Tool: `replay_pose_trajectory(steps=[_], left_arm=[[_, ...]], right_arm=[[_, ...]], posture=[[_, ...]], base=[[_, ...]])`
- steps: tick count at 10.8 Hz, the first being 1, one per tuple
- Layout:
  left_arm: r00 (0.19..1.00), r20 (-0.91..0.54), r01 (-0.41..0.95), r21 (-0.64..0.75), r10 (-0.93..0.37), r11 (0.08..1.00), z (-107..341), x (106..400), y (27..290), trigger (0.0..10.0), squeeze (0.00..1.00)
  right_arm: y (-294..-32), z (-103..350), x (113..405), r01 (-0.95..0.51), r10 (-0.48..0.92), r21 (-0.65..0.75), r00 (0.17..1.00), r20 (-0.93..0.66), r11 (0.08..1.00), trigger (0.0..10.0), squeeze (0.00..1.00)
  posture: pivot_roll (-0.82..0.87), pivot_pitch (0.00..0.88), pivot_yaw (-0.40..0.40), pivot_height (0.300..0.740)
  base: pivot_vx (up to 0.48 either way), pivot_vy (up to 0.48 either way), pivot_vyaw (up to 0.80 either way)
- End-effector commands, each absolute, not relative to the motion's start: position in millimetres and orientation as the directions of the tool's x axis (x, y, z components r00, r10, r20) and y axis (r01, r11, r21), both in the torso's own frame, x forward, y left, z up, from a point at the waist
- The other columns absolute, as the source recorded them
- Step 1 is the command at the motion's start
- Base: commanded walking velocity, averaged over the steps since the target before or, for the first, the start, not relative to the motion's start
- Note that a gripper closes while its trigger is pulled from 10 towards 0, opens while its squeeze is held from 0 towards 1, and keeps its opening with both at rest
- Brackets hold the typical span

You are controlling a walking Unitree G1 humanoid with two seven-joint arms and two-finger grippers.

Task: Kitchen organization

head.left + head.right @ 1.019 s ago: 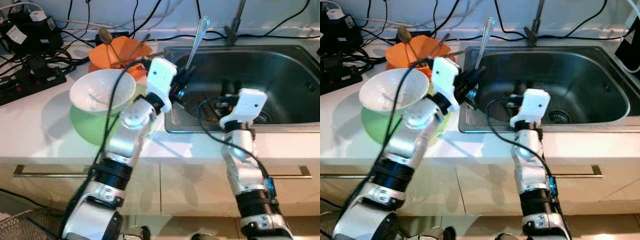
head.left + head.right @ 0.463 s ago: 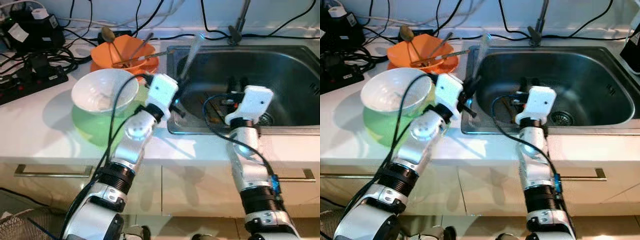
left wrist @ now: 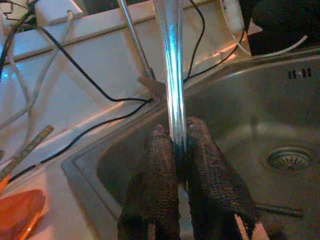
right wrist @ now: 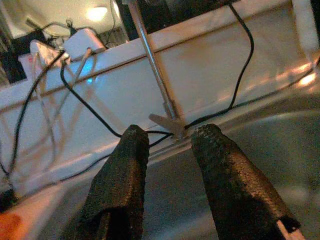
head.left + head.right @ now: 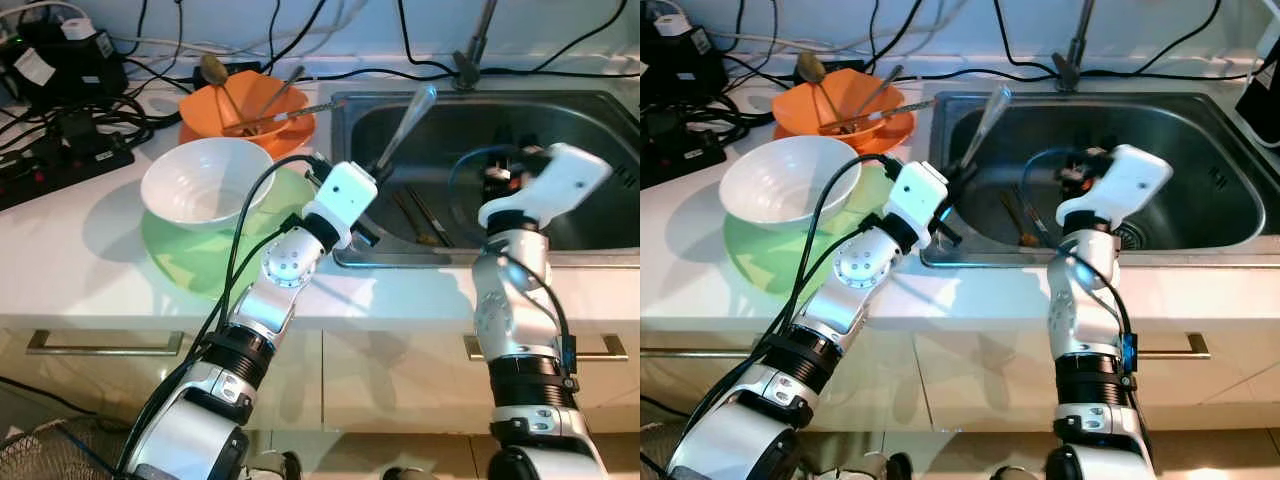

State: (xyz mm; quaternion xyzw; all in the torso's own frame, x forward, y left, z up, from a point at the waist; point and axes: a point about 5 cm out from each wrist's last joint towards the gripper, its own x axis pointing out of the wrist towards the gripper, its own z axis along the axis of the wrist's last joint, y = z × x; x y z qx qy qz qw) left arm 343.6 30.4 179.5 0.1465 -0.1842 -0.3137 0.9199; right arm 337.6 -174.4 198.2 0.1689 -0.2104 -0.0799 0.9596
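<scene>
2 silver arms are raised over the white counter at the stainless steel sink. A long shiny metal spoon is clamped by its handle between the fingers of the left gripper and is held tilted up above the sink's left rim. The right gripper is poised over the basin near the thin metal faucet, its 2 fingers parted with nothing between them. A few dark utensils are seen lying on the sink bottom. A white ceramic bowl is stacked on a green plate left of the sink, and behind it an orange bowl holding more cutlery is set beside tangled black cables.
</scene>
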Motion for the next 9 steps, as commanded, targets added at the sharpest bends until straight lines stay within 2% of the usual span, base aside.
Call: replay_pose_trajectory(steps=[1,3,4,5,7,9], left_arm=[[0.726,0.255,0.517,0.41,-0.638,0.752,183.2,344.6,27.3,10.0,0.0],[0.727,0.249,0.518,0.412,-0.64,0.749,181.8,344.8,26.2,10.0,0.0],[0.726,0.244,0.522,0.412,-0.643,0.747,180.7,344.4,24.9,10.0,0.0],[0.724,0.243,0.524,0.415,-0.645,0.744,180.6,344.0,24.1,10.0,0.0],[0.718,0.236,0.533,0.419,-0.655,0.735,179.5,343.0,21.8,10.0,0.0],[0.714,0.234,0.538,0.419,-0.66,0.731,179.1,342.6,21.0,10.0,0.0]], right_arm=[[-175.6,209.8,338.3,0.031,-0.222,0.44,0.894,0.389,0.898,10.0,1.0],[-179.7,210.3,335.5,-0.072,-0.171,0.54,0.906,0.386,0.839,10.0,1.0],[-169.6,205.2,327.4,-0.24,-0.013,0.548,0.909,0.417,0.801,10.0,0.33],[-164.9,201.5,322.4,-0.302,0.048,0.553,0.904,0.426,0.777,10.0,0.0],[-156.3,197.6,310.7,-0.458,0.181,0.574,0.862,0.474,0.679,10.0,0.0],[-154.5,198.2,307.7,-0.498,0.216,0.569,0.845,0.49,0.654,10.0,0.0]], posture=[[0.02,0.058,0.049,0.74],[0.02,0.064,0.048,0.74],[0.02,0.067,0.048,0.74],[0.02,0.068,0.047,0.74],[0.02,0.07,0.046,0.74],[0.03,0.07,0.044,0.74]], base=[[0.0,0.0,0.0],[0.0,0.0,0.0],[0.0,0.0,0.0],[0.0,0.0,0.0],[0.0,0.0,0.0],[0.0,0.0,0.0]])
